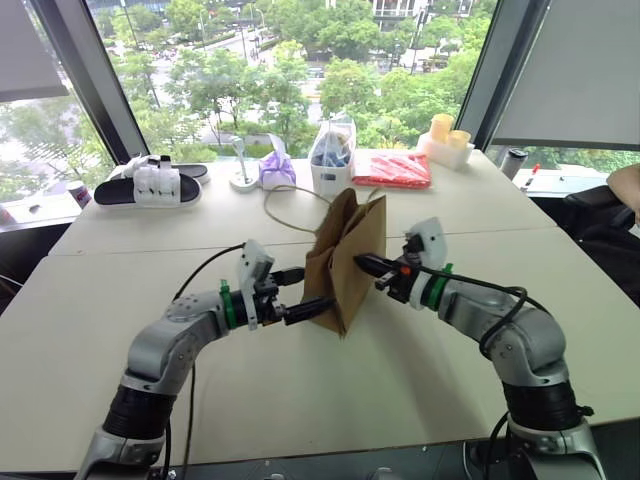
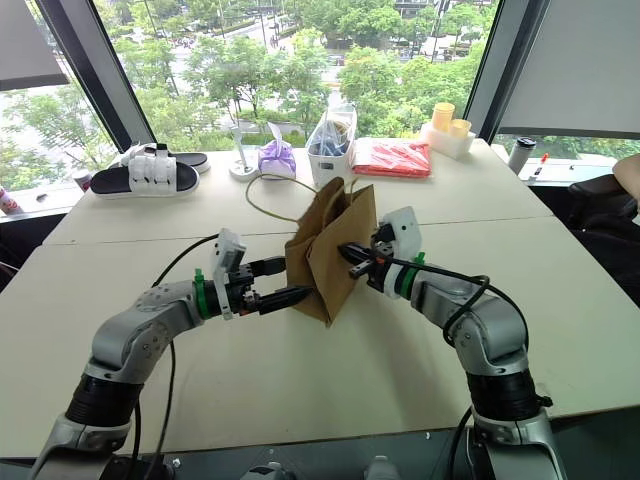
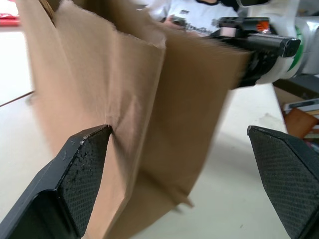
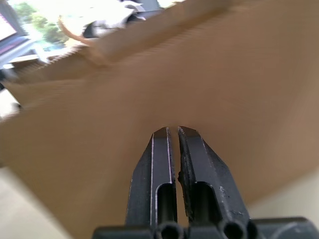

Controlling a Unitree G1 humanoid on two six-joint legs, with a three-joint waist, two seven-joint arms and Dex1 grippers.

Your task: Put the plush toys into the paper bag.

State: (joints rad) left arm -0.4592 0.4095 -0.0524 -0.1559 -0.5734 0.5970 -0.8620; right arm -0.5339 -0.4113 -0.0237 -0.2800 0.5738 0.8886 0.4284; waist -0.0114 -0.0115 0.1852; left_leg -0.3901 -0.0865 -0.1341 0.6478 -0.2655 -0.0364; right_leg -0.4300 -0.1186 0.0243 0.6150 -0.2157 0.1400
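Your bag (image 1: 345, 262) stood mid-desk, well back from the near edge, with bare desk (image 1: 330, 400) open in front of it and to both sides. Behind it a seam crossed the desk; past that, along the window edge, sat a sandal (image 1: 150, 186), a purple pouch (image 1: 277, 169), a clear bag (image 1: 332, 160) of blue things, a red packet (image 1: 392, 169) and a white holder of yellow cups (image 1: 446, 140). All were well apart from the bag.

The bag was brown kraft paper, creased and folded inward at the middle, leaning rather than square. A tan string handle (image 1: 290, 200) looped off its top toward the pouch. You could not tell whether its mouth was open, nor whether anything lay inside.

Your left claw (image 1: 322, 306) came in low from the left, spread wide; in the left wrist view one finger (image 3: 82, 174) touched the bag's creased side and the other stood clear of the paper.

Your right claw (image 1: 362, 264) met the bag's right face higher up, fingers pressed together with the tips against the paper. No paper was pinched between them.
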